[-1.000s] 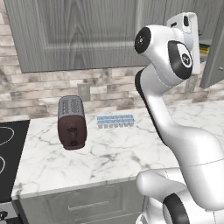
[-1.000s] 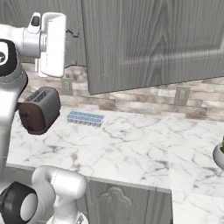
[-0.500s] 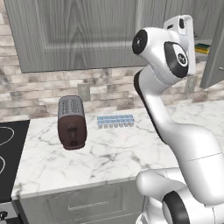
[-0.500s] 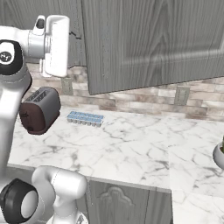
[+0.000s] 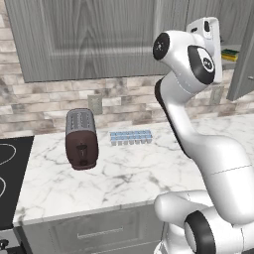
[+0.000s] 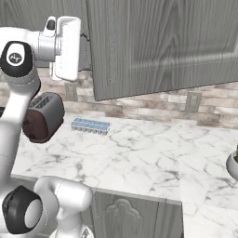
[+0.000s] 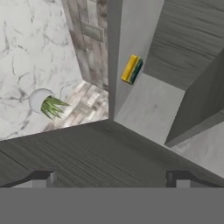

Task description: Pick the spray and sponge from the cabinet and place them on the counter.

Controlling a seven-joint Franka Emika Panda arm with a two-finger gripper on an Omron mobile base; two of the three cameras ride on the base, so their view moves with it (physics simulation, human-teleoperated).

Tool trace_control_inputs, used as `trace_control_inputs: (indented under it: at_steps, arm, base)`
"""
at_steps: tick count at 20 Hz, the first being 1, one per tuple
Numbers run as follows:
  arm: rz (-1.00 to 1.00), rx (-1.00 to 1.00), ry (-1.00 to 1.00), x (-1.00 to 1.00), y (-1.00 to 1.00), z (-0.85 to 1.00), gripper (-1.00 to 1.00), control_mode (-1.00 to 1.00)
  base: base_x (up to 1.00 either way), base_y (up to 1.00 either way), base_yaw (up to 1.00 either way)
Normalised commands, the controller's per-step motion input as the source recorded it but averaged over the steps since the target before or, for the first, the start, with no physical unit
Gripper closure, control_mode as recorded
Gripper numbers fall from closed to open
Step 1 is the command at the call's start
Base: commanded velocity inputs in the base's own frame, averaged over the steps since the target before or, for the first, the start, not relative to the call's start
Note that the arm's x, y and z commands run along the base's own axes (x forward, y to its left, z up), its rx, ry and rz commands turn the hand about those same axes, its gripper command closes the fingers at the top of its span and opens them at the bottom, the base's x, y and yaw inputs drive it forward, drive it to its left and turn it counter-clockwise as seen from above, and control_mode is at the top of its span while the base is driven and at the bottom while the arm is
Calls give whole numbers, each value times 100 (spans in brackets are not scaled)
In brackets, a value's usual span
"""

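Sponge (image 7: 131,69), yellow with a dark green layer, lies on the grey inner shelf of the cabinet (image 7: 144,105); in the hand view it is at about 12 o'clock from the gripper (image 7: 109,177), well apart from it and close to the back wall. In the left base view the same sponge (image 5: 229,52) shows at 3 o'clock from the raised hand, on the shelf beside the open door (image 5: 245,54). The two dark fingertips (image 7: 41,176) stand wide apart at the bottom of the hand view, and nothing is between them, so the gripper is fully open and holds nothing. The spray I cannot find in these pictures. The marble counter (image 5: 134,173) lies below the cabinet. On it a dark toaster (image 5: 81,139) stands at 9 o'clock from a pale blue ice-cube tray (image 5: 131,137), near it but not touching. In the hand view a small white pot with a green plant (image 7: 44,103) stands on the counter at about 10 o'clock from the gripper. In the right base view the hand (image 6: 67,49) is up beside the big grey door (image 6: 162,46).
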Motion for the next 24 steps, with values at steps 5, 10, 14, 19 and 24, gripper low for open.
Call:
trace_control_inputs:
  at_steps: [5, 10, 14, 19, 24]
  arm:
    - [0, 0, 0, 16, -11, -6, -100, -100]
    - [0, 0, 2, 25, -5, -11, -100, -100]
    - [0, 0, 2, 25, -7, -9, -100, -100]
    - [-1, 0, 0, 7, -22, -1, -100, -100]
    - [-8, 0, 0, 0, -17, 0, -100, -100]
  base:
    - [0, 0, 0]
    - [0, 0, 0]
    - [0, 0, 0]
    - [0, 0, 0]
    - [0, 0, 0]
